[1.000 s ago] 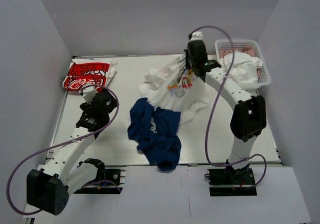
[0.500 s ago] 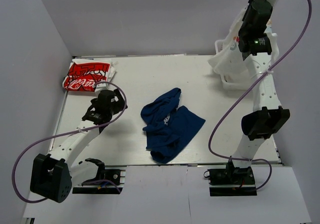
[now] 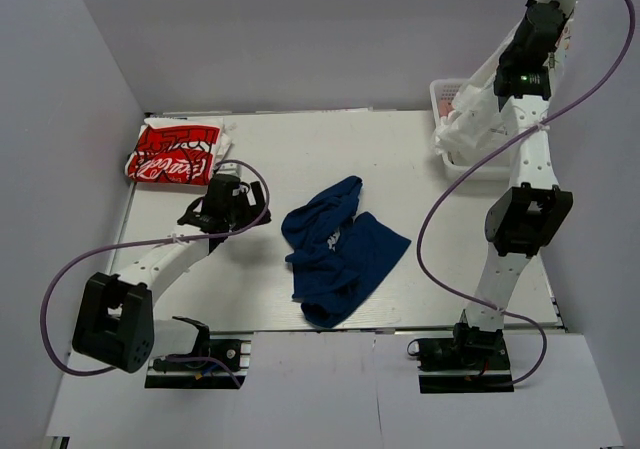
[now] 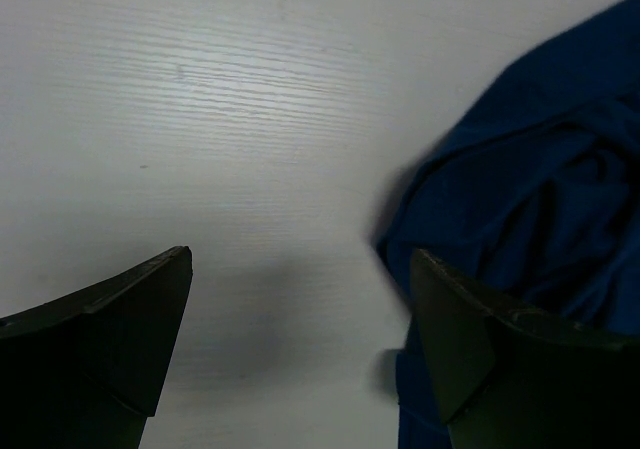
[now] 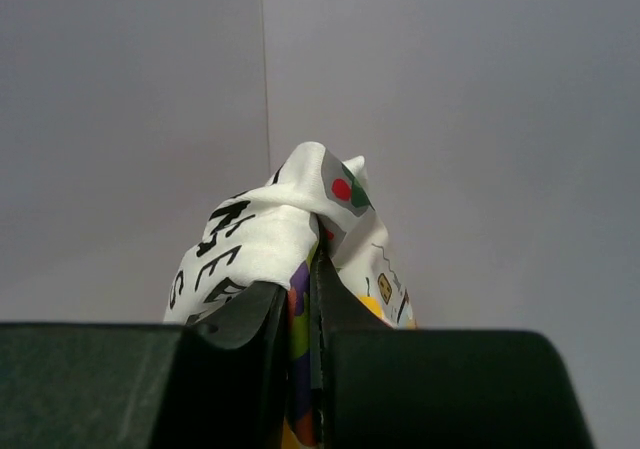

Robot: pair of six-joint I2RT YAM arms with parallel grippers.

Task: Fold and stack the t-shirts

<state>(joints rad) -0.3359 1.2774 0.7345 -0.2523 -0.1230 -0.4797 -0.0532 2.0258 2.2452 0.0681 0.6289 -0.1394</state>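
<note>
A crumpled navy blue t-shirt (image 3: 338, 249) lies mid-table; it also shows at the right of the left wrist view (image 4: 545, 189). A folded red-and-white t-shirt (image 3: 172, 152) lies at the far left corner. My left gripper (image 3: 250, 212) is open and empty, low over bare table just left of the navy shirt, as the left wrist view (image 4: 300, 309) shows. My right gripper (image 3: 545, 14) is raised high at the far right, shut on a white t-shirt with colourful prints (image 5: 290, 239) that hangs down (image 3: 478, 104) over the basket.
A white lattice basket (image 3: 470, 159) stands at the far right corner, mostly hidden behind the hanging white cloth. Grey walls enclose the table on three sides. Purple cables loop off both arms.
A second ago my right gripper held the white shirt low over the table centre. It has swung it up over the basket and risen further. My left gripper has moved right toward the navy shirt.
</note>
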